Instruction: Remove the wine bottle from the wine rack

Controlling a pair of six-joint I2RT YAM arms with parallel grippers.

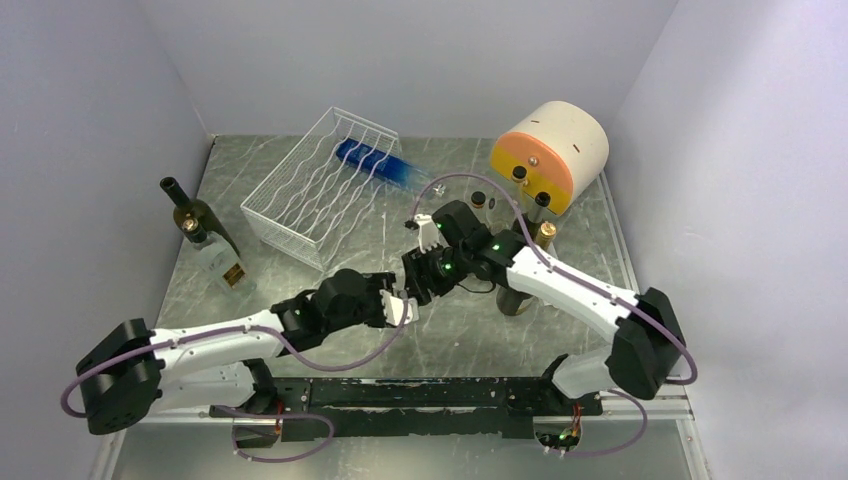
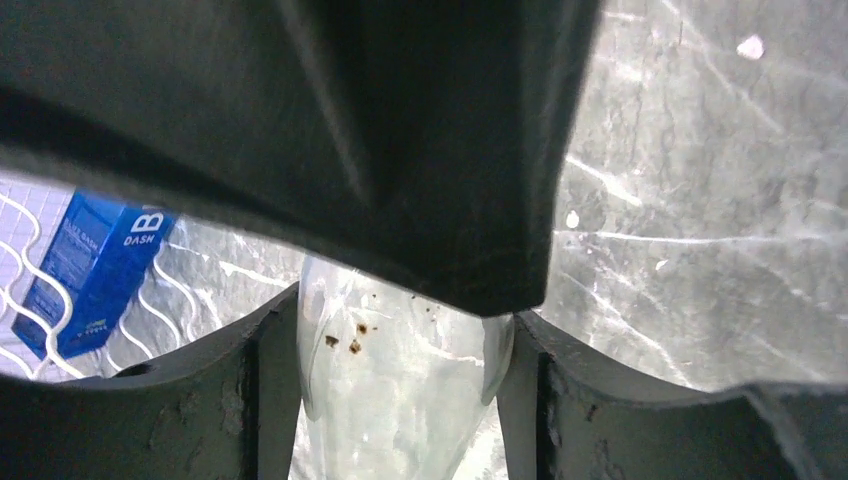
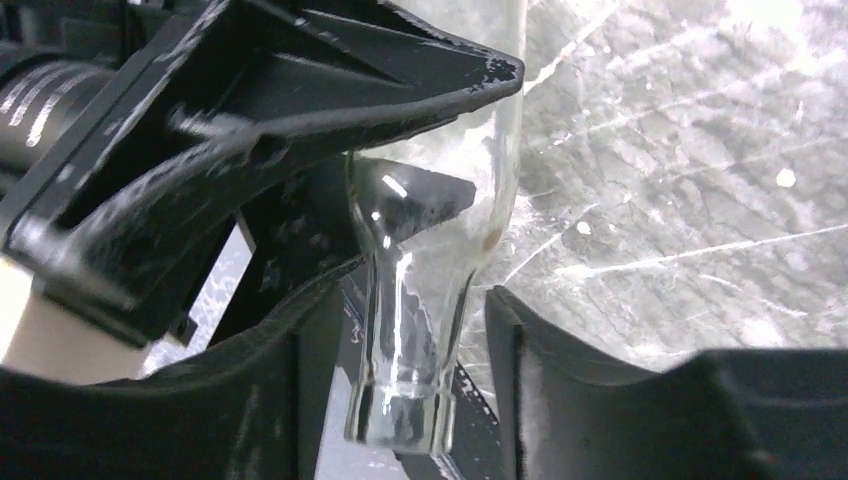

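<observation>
A clear glass wine bottle [image 2: 400, 400] hangs above the table's middle between my two grippers. My left gripper [image 2: 400, 345] is shut on its body, and both fingers [image 2: 250, 400] press against the glass. My right gripper [image 3: 400, 340] stands round the bottle's neck [image 3: 405, 330] with a little gap on each side, so it is open. In the top view the left gripper [image 1: 406, 304] and right gripper [image 1: 422, 272] meet nose to nose. The white wire wine rack [image 1: 318, 190] stands at the back left, with a blue bottle [image 1: 378, 162] lying on its far end.
A dark green bottle [image 1: 196, 216] and a clear labelled bottle [image 1: 222, 262] are at the left wall. A beige and orange drum [image 1: 552, 150] with bottle necks lies back right. A gold-capped bottle [image 1: 545, 232] stands behind my right arm.
</observation>
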